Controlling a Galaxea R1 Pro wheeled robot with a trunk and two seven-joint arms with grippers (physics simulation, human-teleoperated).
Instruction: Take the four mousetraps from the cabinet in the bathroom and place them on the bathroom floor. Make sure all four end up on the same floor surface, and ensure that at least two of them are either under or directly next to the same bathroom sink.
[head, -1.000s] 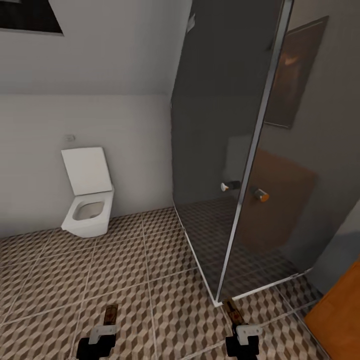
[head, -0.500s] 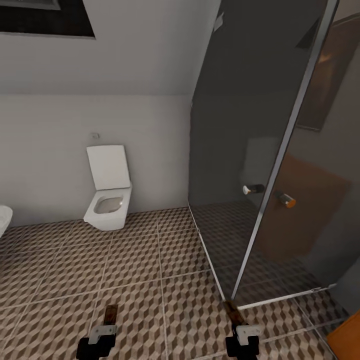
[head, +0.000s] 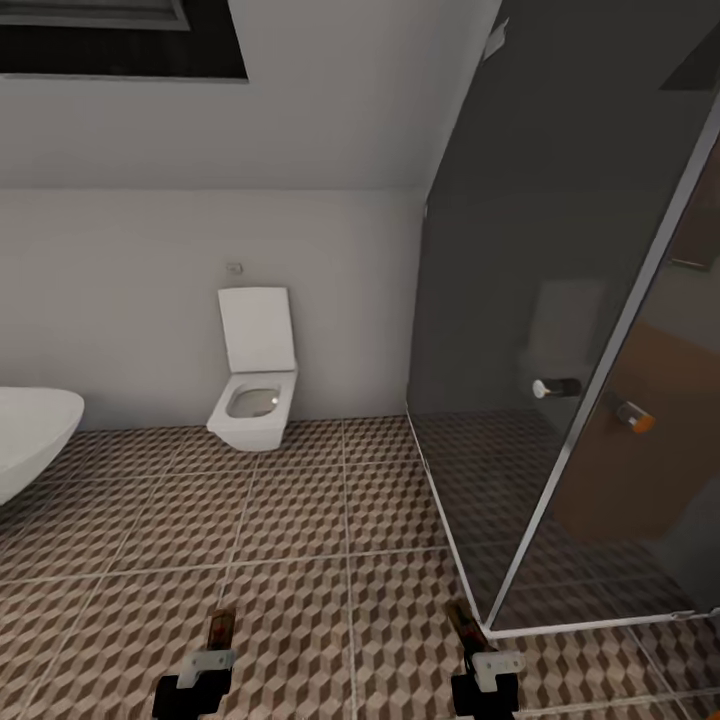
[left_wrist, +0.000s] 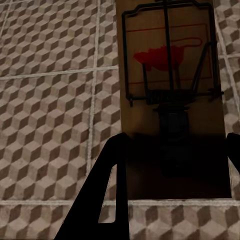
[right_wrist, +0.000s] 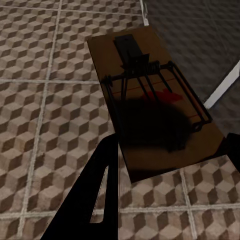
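Each gripper carries a mousetrap above the cube-patterned bathroom floor (head: 300, 520). The left gripper (head: 215, 645) is shut on a brown wooden mousetrap (head: 219, 630); the left wrist view shows its board (left_wrist: 170, 90) with dark wire and a red spot between the dark fingers (left_wrist: 107, 190). My right gripper (head: 472, 642) is shut on a second mousetrap (head: 462, 620), which in the right wrist view lies tilted as a board (right_wrist: 155, 100) over the tiles beside the finger (right_wrist: 95, 185). The cabinet and the sink are out of view.
A white wall-hung toilet (head: 255, 385) with its lid up stands at the back wall. A glass shower enclosure (head: 560, 350) with a metal corner post fills the right side. The rim of a white oval bathtub (head: 30, 440) shows at the left edge.
The whole view has swung to the left: the toilet and shower shifted rightward in the picture, the bathtub rim came in, and the orange cabinet corner left. Both grippers keep their mousetraps.
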